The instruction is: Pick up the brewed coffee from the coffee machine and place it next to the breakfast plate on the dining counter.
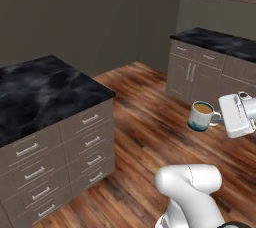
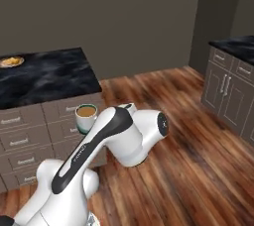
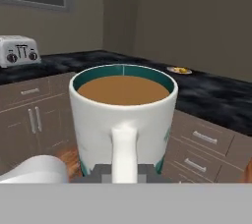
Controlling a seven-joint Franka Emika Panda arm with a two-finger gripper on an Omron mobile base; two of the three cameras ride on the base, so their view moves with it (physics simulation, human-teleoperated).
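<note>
The mug (image 1: pixel 202 115) is white with a teal-green band at its base and a teal inner rim, filled nearly to the top with light brown coffee. It is upright in the air above the wooden floor, its handle pointing right in the left base view. The dining counter (image 1: pixel 45 92) is black marble with white veins over light brown drawers, to the left. The plate (image 2: pixel 12 62) sits at its far left edge, well apart from the mug.

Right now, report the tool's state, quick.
Tool: shut on the coffee mug by its handle, held upright in the air above the wooden floor.
</note>
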